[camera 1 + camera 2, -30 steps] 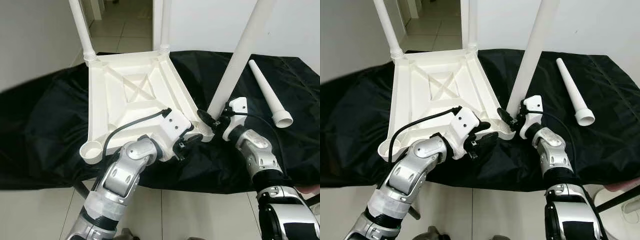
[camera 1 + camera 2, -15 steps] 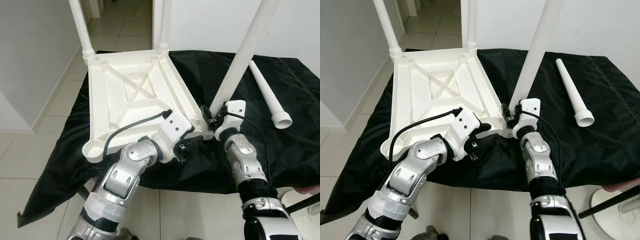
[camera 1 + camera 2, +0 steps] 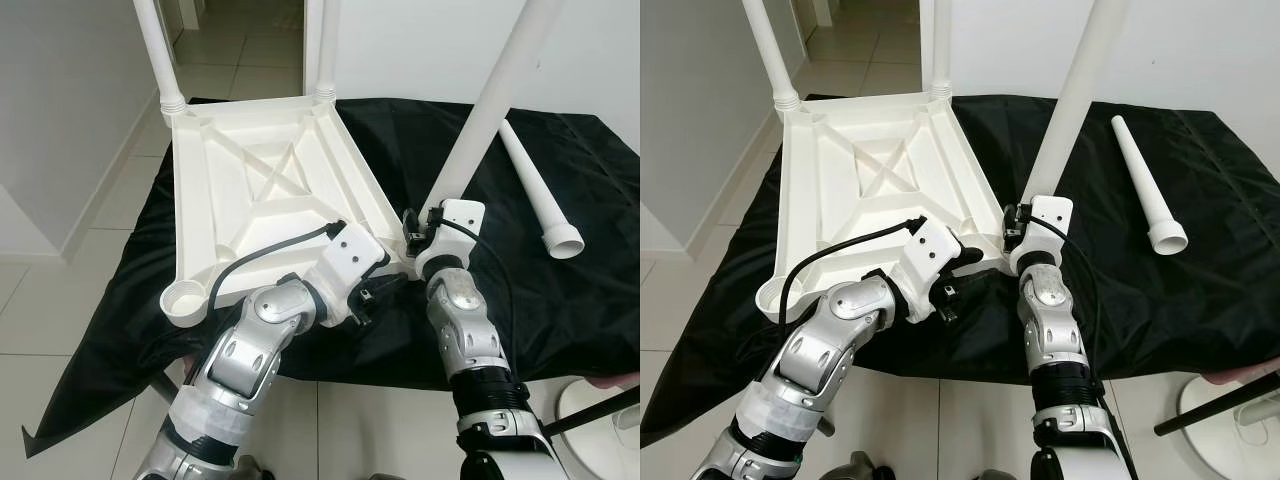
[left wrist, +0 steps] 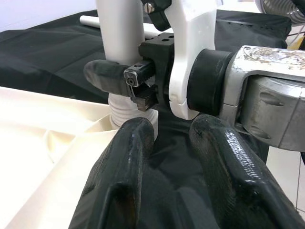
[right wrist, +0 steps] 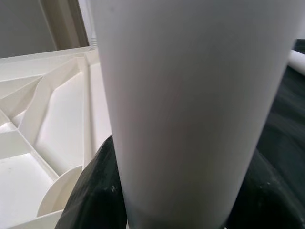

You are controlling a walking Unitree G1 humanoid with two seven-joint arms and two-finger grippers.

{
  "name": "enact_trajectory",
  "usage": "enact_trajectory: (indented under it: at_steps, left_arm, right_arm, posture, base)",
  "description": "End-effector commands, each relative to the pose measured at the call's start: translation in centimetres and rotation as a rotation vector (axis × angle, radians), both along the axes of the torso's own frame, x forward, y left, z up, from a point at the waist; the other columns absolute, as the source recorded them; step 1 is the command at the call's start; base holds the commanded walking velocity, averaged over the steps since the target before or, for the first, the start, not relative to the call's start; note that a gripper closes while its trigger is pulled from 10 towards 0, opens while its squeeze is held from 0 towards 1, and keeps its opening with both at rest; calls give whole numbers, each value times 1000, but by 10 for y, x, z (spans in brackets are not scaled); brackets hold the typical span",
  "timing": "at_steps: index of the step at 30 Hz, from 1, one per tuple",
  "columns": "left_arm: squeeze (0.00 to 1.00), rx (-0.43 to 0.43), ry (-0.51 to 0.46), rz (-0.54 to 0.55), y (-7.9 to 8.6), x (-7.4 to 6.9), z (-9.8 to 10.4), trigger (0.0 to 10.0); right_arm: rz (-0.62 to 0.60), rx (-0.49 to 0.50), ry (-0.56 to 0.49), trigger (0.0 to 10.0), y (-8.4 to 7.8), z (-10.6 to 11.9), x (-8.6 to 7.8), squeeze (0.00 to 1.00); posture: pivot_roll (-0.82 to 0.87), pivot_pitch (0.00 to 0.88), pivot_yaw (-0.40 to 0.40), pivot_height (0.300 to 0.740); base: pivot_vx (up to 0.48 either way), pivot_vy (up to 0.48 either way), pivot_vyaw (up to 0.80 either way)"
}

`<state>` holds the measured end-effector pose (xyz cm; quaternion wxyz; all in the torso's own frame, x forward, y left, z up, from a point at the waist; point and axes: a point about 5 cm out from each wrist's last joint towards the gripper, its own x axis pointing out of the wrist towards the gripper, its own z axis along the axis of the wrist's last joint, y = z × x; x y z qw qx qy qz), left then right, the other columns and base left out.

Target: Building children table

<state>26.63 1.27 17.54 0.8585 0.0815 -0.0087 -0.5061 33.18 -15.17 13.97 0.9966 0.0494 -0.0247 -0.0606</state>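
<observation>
An upturned white tabletop (image 3: 250, 190) lies on a bench draped in black cloth (image 3: 560, 300), two legs already standing at its far corners. The left tool (image 3: 378, 288), fingers narrowly parted and holding nothing, rests at the near corner. Just beside it, the right tool (image 3: 418, 228) is clamped around the base of a third leg (image 3: 480, 120) seated in that corner's socket. A loose leg (image 3: 540, 195) lies well apart at right.
</observation>
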Motion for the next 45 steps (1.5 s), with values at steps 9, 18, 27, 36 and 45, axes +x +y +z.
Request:
enact_trajectory:
  at_steps: [9,18,27,36,45]
  left_arm:
    - [0,-4,-14,33,0,0,1,10000]
    - [0,-3,-14,33,0,1,2,10000]
    - [0,-6,-12,38,0,0,2,10000]
    - [0,-5,-12,10,-7,-4,1,10000]
    - [0,3,-26,-14,-10,-5,2,10000]
  right_arm:
    - [-251,58,91,10000,-4,-24,-32,0]
    - [-193,29,31,10000,-2,-16,-35,1000]
    - [4,97,-79,10000,0,-3,-31,1000]
    - [288,-95,-117,10000,-34,10,-21,0]
    - [588,-258,-81,10000,-45,14,-10,0]
  posture:
    - [-50,0,29,740]
    - [-47,0,27,740]
    - [-47,0,29,740]
    - [-58,0,36,740]
    - [-62,0,51,740]
  base:
    - [0,0,0]
    - [0,0,0]
    - [0,0,0]
    - [0,0,0]
    - [0,0,0]
